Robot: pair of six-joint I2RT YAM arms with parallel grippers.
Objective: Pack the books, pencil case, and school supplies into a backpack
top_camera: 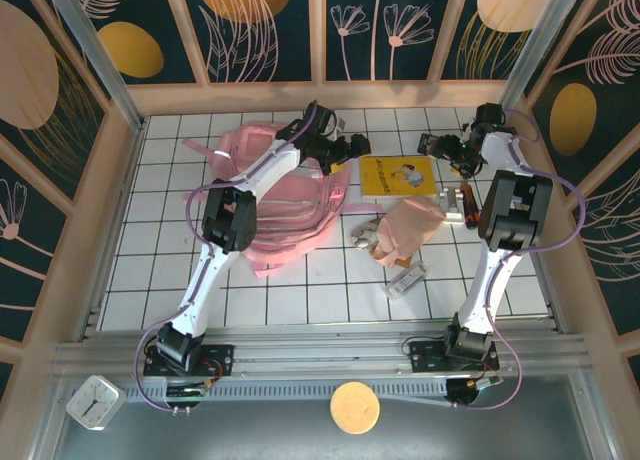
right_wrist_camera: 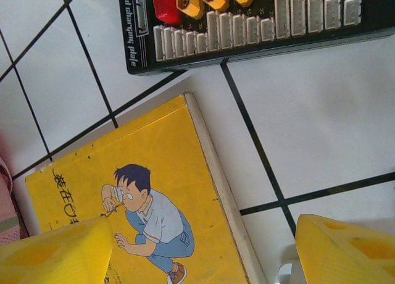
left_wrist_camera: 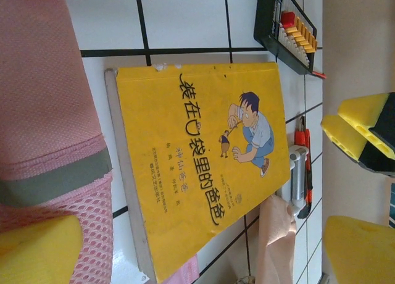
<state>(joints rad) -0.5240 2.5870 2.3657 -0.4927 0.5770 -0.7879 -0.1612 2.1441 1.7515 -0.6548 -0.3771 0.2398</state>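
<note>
Yellow book (top_camera: 397,176): flat on the tiled table, cover up, long axis running left to right across the top view. It lies between the pink backpack (top_camera: 265,192) on its left and a black charging board (right_wrist_camera: 247,18) just beyond its far right corner. My left gripper (top_camera: 352,146) hangs at the book's backpack-side short edge, jaws spread wide and empty. My right gripper (top_camera: 434,143) hangs above the far right corner, jaws apart and empty. I judge both about equally near. The left one stands between book and backpack, so it seems better placed to take that short edge.
</note>
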